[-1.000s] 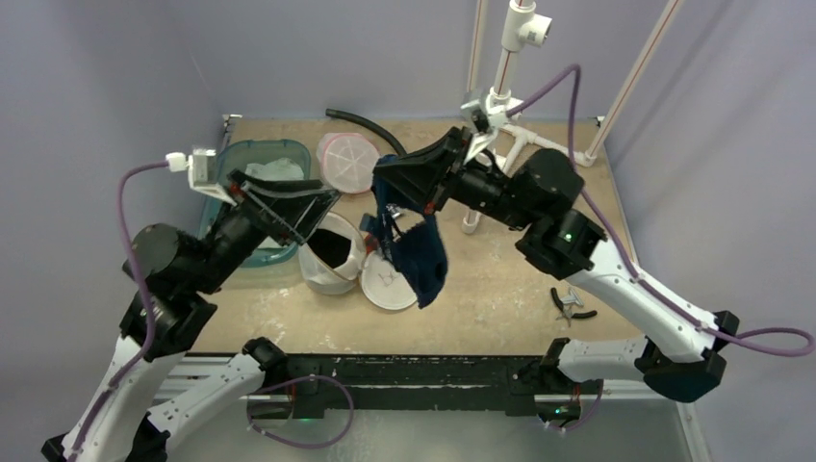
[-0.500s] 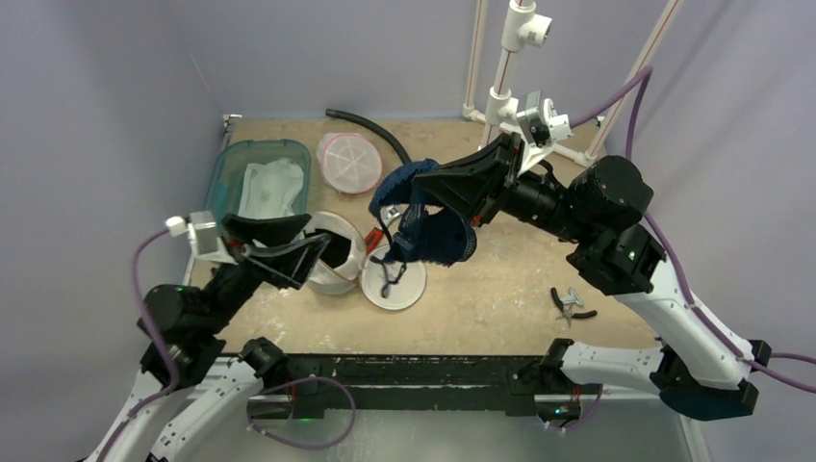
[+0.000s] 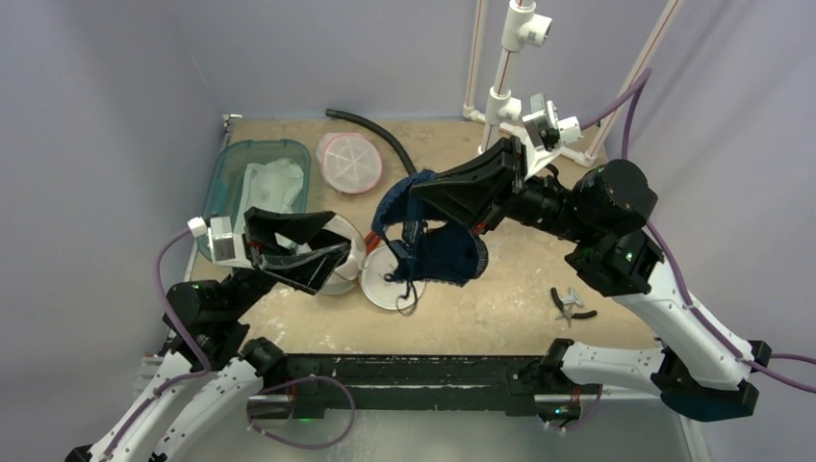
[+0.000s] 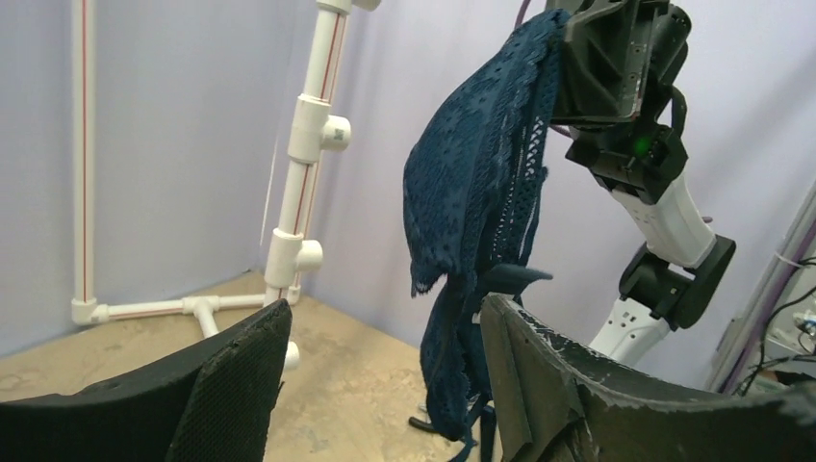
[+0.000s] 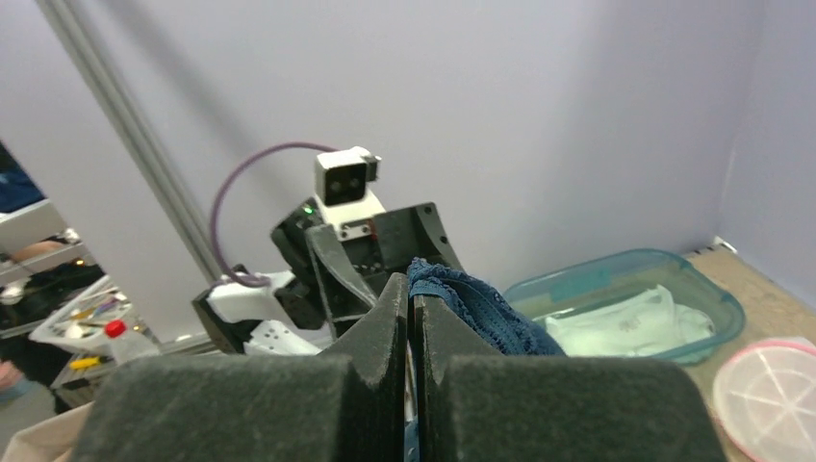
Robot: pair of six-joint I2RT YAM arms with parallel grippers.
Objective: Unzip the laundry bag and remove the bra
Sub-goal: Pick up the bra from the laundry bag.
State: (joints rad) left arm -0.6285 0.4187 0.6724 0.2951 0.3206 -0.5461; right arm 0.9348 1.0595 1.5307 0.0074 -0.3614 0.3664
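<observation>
Down on the tabletop [image 3: 500, 289] the laundry bag [image 3: 377, 287] lay unzipped, flap open; the navy bra [image 3: 447, 255] dangled clear above it, clamped in the jaws of the right gripper [image 3: 419, 195], while the left gripper [image 3: 337, 241] held its jaws spread, empty, so the job looked all but done, only the set-down left

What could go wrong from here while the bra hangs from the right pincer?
The right pincer pinches only an edge of the bra, so it may slip. Its straps dangle over the laundry bag's open lid and might snag. The open left pincer sits close; lace could catch.
</observation>
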